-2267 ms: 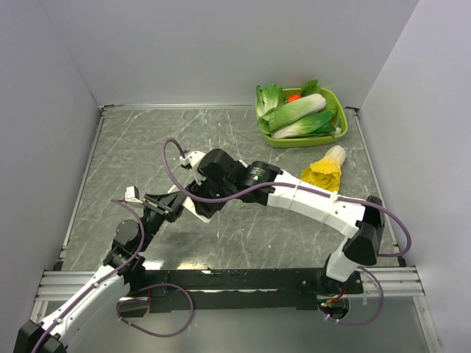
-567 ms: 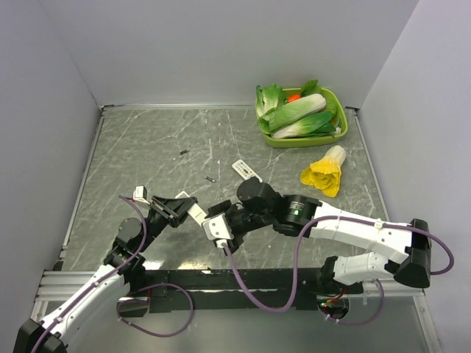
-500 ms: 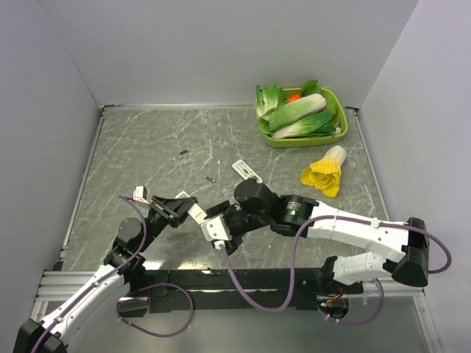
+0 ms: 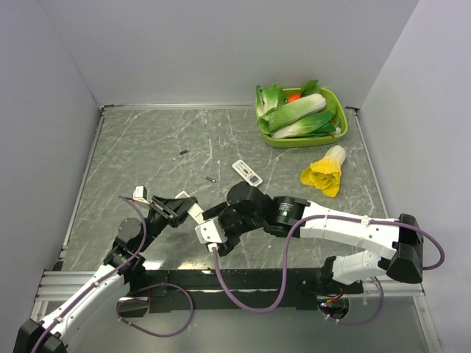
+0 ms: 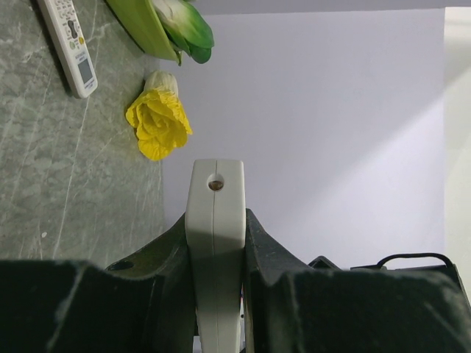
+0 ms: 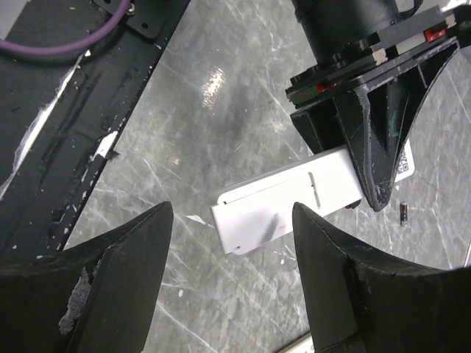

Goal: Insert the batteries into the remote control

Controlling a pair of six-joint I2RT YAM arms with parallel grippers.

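White remote control [image 5: 215, 184] in left tool [image 5: 215, 229]; second remote [image 4: 246, 172] on table [image 4: 147, 147].

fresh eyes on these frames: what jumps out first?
The left hand, near the front left of the table, is shut on the slim white remote control, and the right hand faces its free end, open. Next comes the colour at the far right: a green tray of leafy vegetables, with a yellow cabbage head lying just in front of it.

Far end of remote control [image 6: 283, 206] visible past left claw [image 6: 372, 187], dark speck [image 6: 403, 212] too small to identify
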